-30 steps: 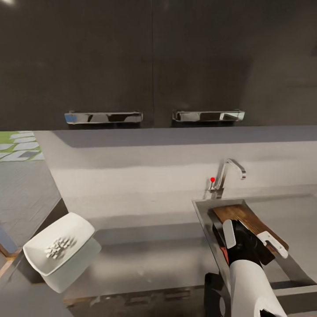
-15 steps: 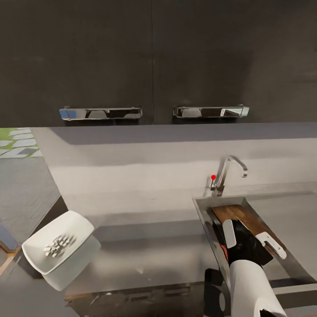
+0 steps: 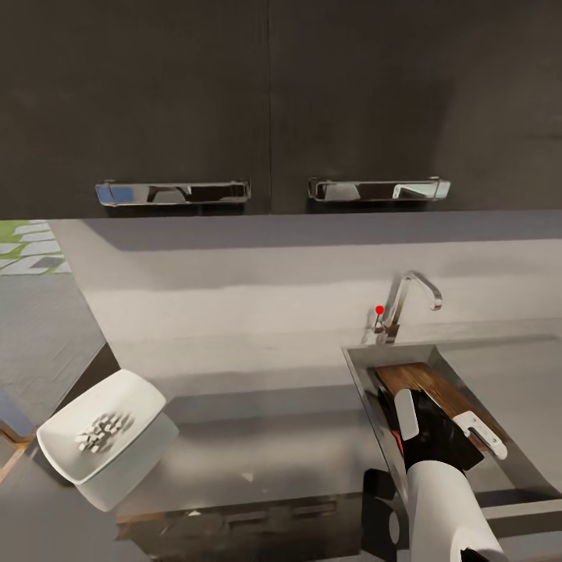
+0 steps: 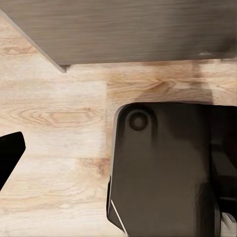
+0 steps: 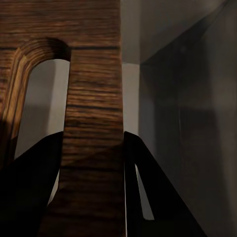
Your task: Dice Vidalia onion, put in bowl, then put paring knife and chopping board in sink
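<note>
The brown chopping board (image 3: 421,381) lies tilted inside the sink (image 3: 361,390) at the right of the countertop (image 3: 265,453). My right gripper (image 3: 441,419) reaches down into the sink and is shut on the board's strip beside its handle slot (image 5: 42,94), with a black finger on each side of the wood (image 5: 94,123). The white bowl (image 3: 117,398) stands at the left end of the counter and holds pale diced onion pieces (image 3: 101,432). A red-orange sliver (image 3: 397,447) shows beside my arm in the sink; I cannot tell whether it is the paring knife. My left gripper (image 4: 118,163) hangs low over the wood floor, open, one fingertip (image 4: 10,153) in sight.
A chrome faucet (image 3: 410,300) with a red-tipped lever rises behind the sink. Dark upper cabinets with chrome handles (image 3: 173,192) hang close above the grey backsplash. My dark base (image 4: 163,173) sits on the light wood floor (image 4: 54,113) below the counter.
The head view has shifted a little: the cabinet handles and faucet sit higher in the picture. My right gripper and the board have sunk a little lower in the sink; the bowl has not visibly moved.
</note>
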Motion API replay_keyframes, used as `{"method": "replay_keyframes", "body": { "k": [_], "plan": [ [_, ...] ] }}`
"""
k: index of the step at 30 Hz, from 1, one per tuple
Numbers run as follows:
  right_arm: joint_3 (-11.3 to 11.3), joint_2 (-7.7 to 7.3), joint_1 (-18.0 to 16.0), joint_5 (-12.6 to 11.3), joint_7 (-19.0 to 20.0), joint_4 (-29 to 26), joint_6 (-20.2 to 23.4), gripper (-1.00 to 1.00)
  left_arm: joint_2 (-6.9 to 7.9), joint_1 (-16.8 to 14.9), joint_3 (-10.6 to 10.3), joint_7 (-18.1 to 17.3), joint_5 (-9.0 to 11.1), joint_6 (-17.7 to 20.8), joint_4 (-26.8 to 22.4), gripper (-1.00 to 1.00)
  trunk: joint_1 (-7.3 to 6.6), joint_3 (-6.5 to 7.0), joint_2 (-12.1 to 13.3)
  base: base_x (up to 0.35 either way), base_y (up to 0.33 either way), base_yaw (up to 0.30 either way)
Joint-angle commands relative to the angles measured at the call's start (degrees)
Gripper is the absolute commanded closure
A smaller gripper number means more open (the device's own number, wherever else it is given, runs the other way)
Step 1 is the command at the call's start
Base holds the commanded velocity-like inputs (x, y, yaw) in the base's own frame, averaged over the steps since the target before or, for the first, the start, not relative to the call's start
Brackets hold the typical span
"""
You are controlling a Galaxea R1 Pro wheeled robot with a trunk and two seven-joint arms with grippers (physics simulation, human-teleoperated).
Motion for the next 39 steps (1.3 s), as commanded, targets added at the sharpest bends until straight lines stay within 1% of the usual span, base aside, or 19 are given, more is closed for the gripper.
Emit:
{"method": "replay_keyframes", "body": {
  "k": [1, 39],
  "plan": [
    [-0.1, 0.04, -0.1, 0.0, -0.1, -0.1, 0.6, 1.0, 0.03, 0.0, -0.5, 0.2, 0.6, -0.1, -0.1, -1.0, 0.02, -0.18, -0.1, 0.0, 0.0, 0.0],
    [-0.1, 0.04, -0.1, -0.1, -0.1, -0.1, 0.7, 1.0, 0.03, 0.0, -0.5, 0.2, 0.6, 0.0, -0.1, -1.0, 0.02, -3.67, -0.1, 0.0, 0.0, 0.0]
  ]
}}
